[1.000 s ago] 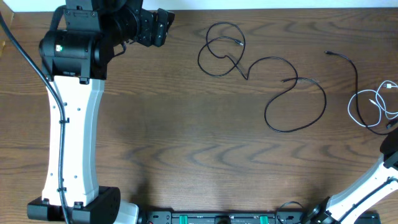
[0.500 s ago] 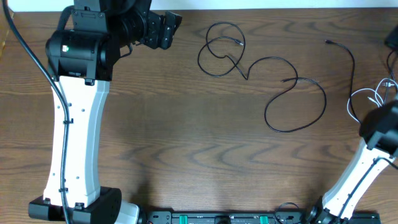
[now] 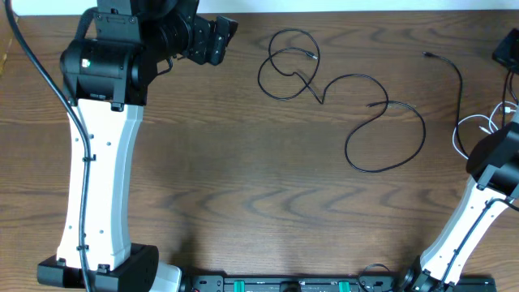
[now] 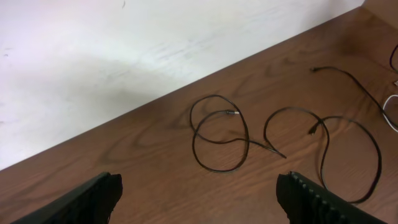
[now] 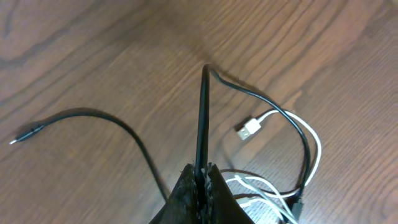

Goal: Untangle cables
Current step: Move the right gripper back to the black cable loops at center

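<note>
A long black cable lies in loops mid-table, and its coils show in the left wrist view. A second black cable runs from a small plug toward the right edge, where it tangles with the white cable. My right gripper is at the far right. In the right wrist view my right gripper is shut on this black cable, above the white cable and its USB plug. My left gripper is open and empty at the back left, its fingertips wide apart.
The table's back edge meets a white wall just behind the coils. My left arm's white link spans the left side of the table. My right arm's link rises from the front right corner.
My right arm has swung in from the right edge and its gripper has moved to the back right, pulling the right black cable back and slightly leftward. The left arm shifted slightly right.
</note>
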Tool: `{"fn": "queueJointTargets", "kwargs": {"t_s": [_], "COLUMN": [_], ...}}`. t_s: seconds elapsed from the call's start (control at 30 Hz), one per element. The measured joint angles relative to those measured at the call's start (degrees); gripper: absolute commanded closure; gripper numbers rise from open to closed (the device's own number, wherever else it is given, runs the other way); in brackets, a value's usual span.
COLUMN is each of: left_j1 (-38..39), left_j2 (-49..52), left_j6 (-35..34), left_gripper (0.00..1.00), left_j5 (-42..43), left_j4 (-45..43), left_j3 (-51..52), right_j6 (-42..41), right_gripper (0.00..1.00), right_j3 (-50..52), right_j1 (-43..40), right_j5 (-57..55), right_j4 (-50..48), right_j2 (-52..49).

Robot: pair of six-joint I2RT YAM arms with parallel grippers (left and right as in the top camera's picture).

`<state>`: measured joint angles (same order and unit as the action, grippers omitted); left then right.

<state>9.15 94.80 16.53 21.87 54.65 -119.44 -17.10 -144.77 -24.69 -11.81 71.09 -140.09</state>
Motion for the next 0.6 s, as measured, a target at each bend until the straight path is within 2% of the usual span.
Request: {"fn": "queueJointTargets", "kwargs": {"t_s": [0.03,0.07,0.6], "left_j1": [0.0,0.0,0.0], "left_j2": [0.0,0.0,0.0], "left_j6": [0.0,0.0,0.0], "left_gripper": [0.16,0.16,0.16], "left_j5": [0.0,0.0,0.0], "left_j4": [0.0,0.0,0.0], "left_j3": [0.0,0.0,0.0], "right_j6": [0.1,0.4,1.9], "right_gripper": [0.15,0.01,0.01], "right_j3": [0.0,0.0,0.0], "right_j1": [-0.2,-0.2,-0.2], "right_j5": [-0.1,-0.2,1.8], "right_j4": [0.0,0.0,2.6], "right_j2": [0.0,0.0,0.0]}}
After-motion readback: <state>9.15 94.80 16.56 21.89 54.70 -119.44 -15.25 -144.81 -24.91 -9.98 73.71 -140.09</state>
